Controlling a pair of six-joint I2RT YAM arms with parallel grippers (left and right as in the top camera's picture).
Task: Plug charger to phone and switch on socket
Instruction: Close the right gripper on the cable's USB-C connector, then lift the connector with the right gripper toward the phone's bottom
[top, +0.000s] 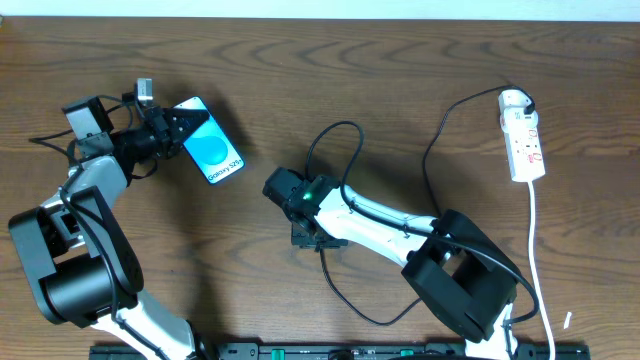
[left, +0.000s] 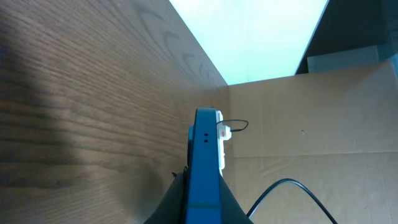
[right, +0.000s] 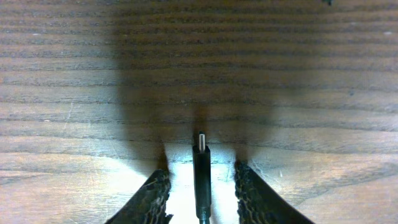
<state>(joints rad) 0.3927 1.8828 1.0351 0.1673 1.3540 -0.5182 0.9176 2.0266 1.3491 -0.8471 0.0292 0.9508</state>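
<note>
Left gripper (top: 168, 128) is clamped on one end of the phone (top: 212, 153) at the upper left of the overhead frame. The phone is lifted and tilted, and in the left wrist view it stands edge-on between the fingers. This looks like a way to steady it and present its port for the plug-in.

The right gripper (right: 200, 175), at the centre of the overhead frame, has its fingers apart on either side of the charger's connector tip (right: 201, 142). A sliver of table (top: 400, 60) shows on both sides, so I judge it is not yet gripped (the tip points straight ahead, ready for pinching).

From there the charger (top: 335, 130) loops across the middle and runs to the socket (top: 524, 140) at the upper right, well apart from the phone. No box or tray is in view. The nearest thing to a holder is the socket, whose top outlet seems to hold the charger's black plug. Its switch position is too small to tell.
</note>
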